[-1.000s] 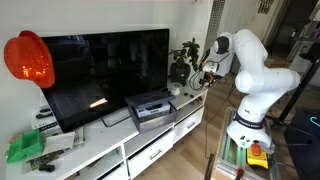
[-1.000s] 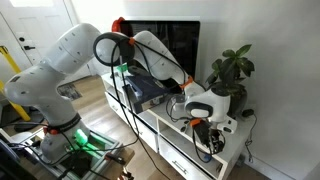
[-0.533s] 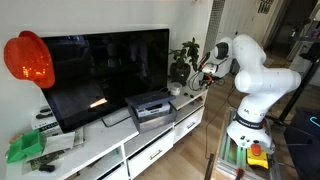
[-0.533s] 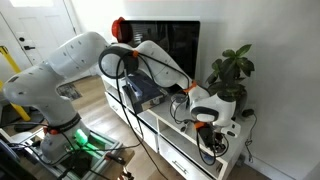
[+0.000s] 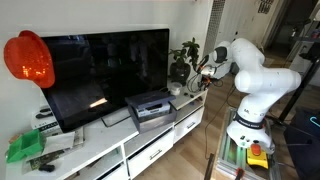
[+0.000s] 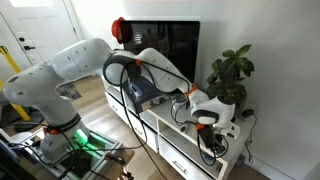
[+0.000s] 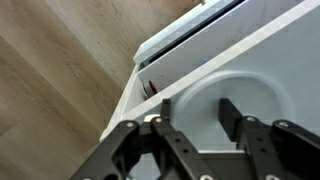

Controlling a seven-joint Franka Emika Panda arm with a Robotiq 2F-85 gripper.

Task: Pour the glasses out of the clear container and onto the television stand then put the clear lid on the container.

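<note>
**Task item.** In the wrist view, the clear container [image 7: 262, 92] appeared as a small, round, whitish see-through tub. Only its curved rim stood out against the white top. It sat on the long low white television stand [image 7: 290, 50], close to the stand's edge above the wooden plank floor [image 7: 60, 60]. In both exterior views the tub could not be made out apart from the gripper.

**Gripper.** The black two-finger gripper [image 7: 193, 115] had its fingers set apart with a gap between them. One fingertip lay inside the tub's round outline and the other outside it. Whether they pinched the tub wall could not be told. In both exterior views the gripper [image 5: 205, 73] [image 6: 206, 120] hung low over the end of the television stand [image 5: 150, 157] [image 6: 170, 140], just beside the green potted plant [image 5: 185, 60] [image 6: 230, 70].

**Change since one second earlier.**
- The white arm's raised elbow had dropped lower and its wrist had sunk slightly.
- The gripper had kept its place at the plant end.
- The black television [image 5: 105, 65] and the grey-black box-shaped device [image 5: 150, 105] had not moved.

**Markings.** Any lettering on the device or the television was too small to read.
</note>
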